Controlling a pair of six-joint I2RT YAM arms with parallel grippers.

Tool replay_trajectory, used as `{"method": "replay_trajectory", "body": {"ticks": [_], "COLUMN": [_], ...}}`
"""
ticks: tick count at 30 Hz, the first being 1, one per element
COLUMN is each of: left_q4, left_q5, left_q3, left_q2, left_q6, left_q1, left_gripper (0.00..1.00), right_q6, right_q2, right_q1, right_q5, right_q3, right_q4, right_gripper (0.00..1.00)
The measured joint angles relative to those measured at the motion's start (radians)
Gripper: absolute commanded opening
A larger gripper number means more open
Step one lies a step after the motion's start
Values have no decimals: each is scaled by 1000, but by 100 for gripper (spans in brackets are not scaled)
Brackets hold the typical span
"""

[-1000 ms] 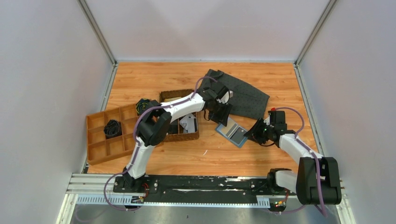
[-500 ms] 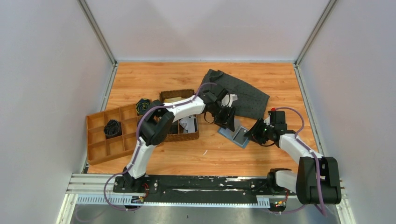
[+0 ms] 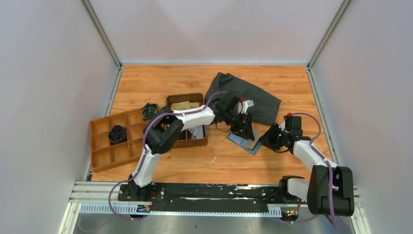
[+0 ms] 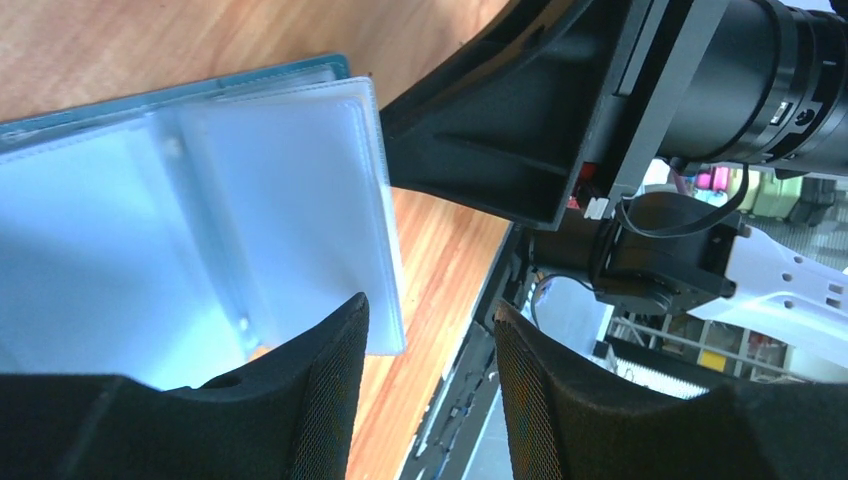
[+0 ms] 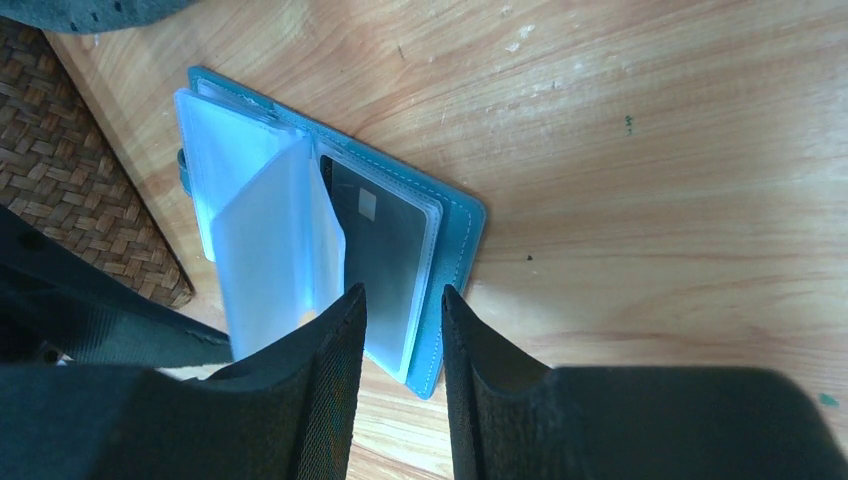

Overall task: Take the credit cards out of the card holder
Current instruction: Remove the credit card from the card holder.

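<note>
The blue-teal card holder [image 3: 239, 140] lies open on the wooden table, and its clear plastic sleeves [image 5: 265, 240] stand fanned up. One sleeve holds a dark grey credit card [image 5: 385, 250] with a small pale chip. My left gripper [image 3: 247, 130] hovers open over the holder's far side. In the left wrist view [image 4: 430, 310] a sleeve [image 4: 290, 200] lies just beyond its left finger. My right gripper [image 3: 263, 142] is at the holder's right edge. In the right wrist view [image 5: 403, 292] its jaws are narrowly apart above the holder's [image 5: 455, 250] corner, gripping nothing.
A dark grey dotted cloth [image 3: 255, 97] lies behind the holder. A brown woven basket [image 3: 187, 102] stands to its left and also shows in the right wrist view [image 5: 90, 180]. A brown divided tray [image 3: 109, 146] holding a black item [image 3: 117, 133] is at the far left.
My left gripper has moved right and nearer, from the cloth's edge to over the card holder. My right gripper has stayed at the holder's right side.
</note>
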Motion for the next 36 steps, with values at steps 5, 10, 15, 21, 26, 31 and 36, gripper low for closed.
{"method": "replay_trajectory", "body": {"ticks": [5,10,15,21,26,31,36], "left_q4": [8,-31,-93,-145,-206,-306,-286], "left_q5": [18,0,-46,-93,-146,-297,-421], "left_q3": [10,31,56,58,60,76,-6], "left_q2": [0,-3,-21,-27,-27,-37,-169], "left_q6": [-3,15,48,70,102,151,165], "left_q1": [-18,-24,-12,24,49,56,53], "left_gripper": [51,51,51,51,50,51,50], "right_q6": [-3,-4,-8,-26,-27,-27,-28], "right_q2": [-31,-47,-105,-172,-198,-168,-66], "right_q1": [-18,-21,-22,-23,-23,-23,-23], "right_q5": [-5,-11,-2,27,27,-18,-69], "right_q3": [0,0,6,36,36,36,36], "right_q4": [-13,-24,-61,-106,-120,-101,-61], "right_gripper": [36,36,37,38,39,39,37]}}
